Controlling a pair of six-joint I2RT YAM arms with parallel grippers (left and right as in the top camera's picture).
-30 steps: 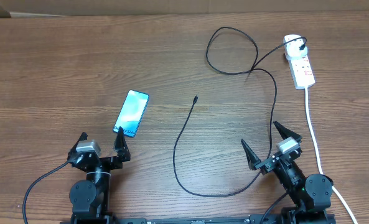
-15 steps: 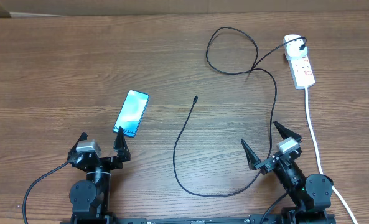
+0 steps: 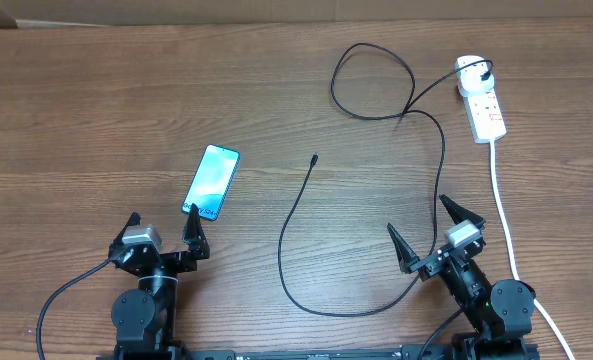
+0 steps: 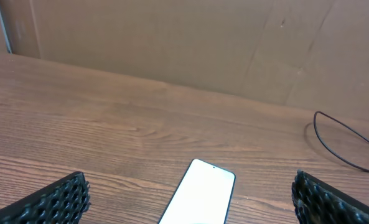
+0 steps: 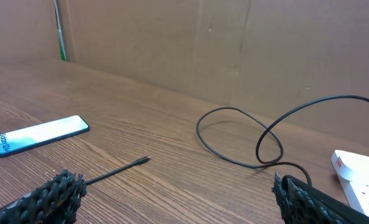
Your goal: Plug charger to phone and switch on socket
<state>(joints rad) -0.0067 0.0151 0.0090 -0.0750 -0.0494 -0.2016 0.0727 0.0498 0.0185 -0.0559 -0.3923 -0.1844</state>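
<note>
My left tool [image 3: 163, 225] and right tool [image 3: 418, 218] gape, released. The phone [image 3: 212, 181] lies just ahead of the left; overhead and the right wrist view show the charger [image 3: 289, 213] reaching the socket [image 3: 486, 112].

A brown wood-grain desk [image 3: 96, 110] filled the overhead view, its planks running side to side under soft, even light. Behind its far edge stood a plain cardboard wall [image 4: 172, 43], creased in places, with a thin green strip [image 5: 60, 31] upright against it.
</note>
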